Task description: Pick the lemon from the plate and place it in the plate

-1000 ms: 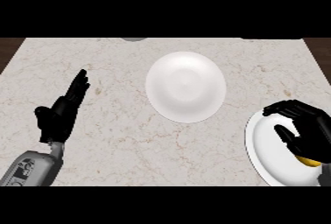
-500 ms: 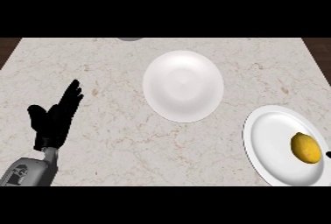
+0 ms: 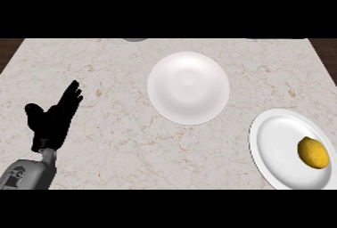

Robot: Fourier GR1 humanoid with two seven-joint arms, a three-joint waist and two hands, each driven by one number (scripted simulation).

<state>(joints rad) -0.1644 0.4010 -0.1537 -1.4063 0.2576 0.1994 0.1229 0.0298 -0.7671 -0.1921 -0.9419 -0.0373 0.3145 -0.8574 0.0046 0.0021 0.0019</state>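
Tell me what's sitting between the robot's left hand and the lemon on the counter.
In the head view, the empty plate lies partly between the left hand and the lemon, slightly farther back; otherwise only bare counter.

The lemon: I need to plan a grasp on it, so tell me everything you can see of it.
The lemon is a dull yellow oval with a slightly darker, shaded left side and an even-looking skin. It lies on its side, long axis running from upper left to lower right in the head view, on the right part of the white plate at the counter's right edge. Only that plate touches it. No hand is near it: the right hand is out of view.
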